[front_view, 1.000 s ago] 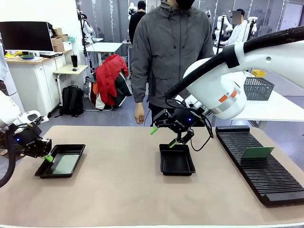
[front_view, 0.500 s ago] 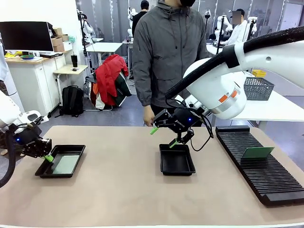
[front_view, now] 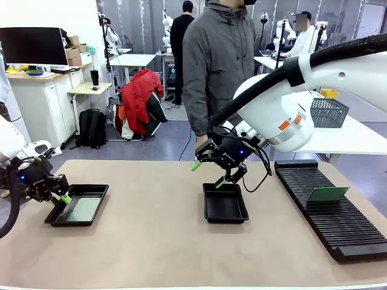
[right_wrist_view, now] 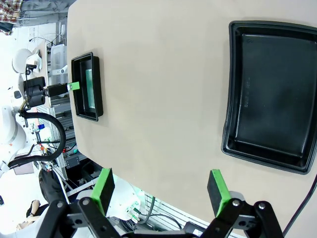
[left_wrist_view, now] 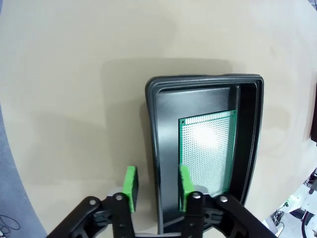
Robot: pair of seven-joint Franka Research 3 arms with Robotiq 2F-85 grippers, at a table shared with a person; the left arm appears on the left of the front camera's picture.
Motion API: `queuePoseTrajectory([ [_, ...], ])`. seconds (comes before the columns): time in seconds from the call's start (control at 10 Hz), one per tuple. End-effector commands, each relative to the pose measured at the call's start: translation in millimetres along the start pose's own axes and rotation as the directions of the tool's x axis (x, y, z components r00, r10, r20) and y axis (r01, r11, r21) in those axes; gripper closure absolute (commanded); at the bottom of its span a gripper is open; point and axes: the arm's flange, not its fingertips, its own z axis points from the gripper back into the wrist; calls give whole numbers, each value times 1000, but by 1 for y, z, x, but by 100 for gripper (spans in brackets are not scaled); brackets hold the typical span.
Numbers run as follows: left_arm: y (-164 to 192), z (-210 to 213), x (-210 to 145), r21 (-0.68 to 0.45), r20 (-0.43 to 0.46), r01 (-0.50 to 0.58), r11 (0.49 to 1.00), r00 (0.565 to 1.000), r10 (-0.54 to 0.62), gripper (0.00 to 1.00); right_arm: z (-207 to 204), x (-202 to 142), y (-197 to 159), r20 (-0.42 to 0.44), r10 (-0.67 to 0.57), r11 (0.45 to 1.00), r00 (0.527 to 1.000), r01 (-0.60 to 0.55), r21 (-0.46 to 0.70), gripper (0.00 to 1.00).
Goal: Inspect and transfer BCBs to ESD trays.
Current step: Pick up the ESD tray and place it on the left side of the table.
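Lengthwise along tray (left_wrist_view: 154, 148), flat BCB (left_wrist_view: 205, 148)

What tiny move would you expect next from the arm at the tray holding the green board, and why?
Probably the left gripper lifts straight up and clear. Its jaws stand open astride the rim of the ESD tray, and the circuit board lies flat on the tray floor, ungripped, so the placing looks done.
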Motion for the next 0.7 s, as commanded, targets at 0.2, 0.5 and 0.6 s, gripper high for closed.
queuePoseTrajectory([
  [0.2, -8, 15, -8, 20, -22, -8, 1000, 1000, 8, 11, -1, 2, 1, -1, -7, 1000, 1000, 7, -14, 0],
  [0.5, -33, 46, -14, 87, -32, -6, 996, 999, 9, 0, -1, 2, 1, -1, -7, 1000, 1000, 7, -14, 0],
  [0.6, -46, 58, -17, 119, -36, -1, 993, 999, 5, 0, -1, 2, 1, -1, -7, 1000, 1000, 7, -14, 0],
])
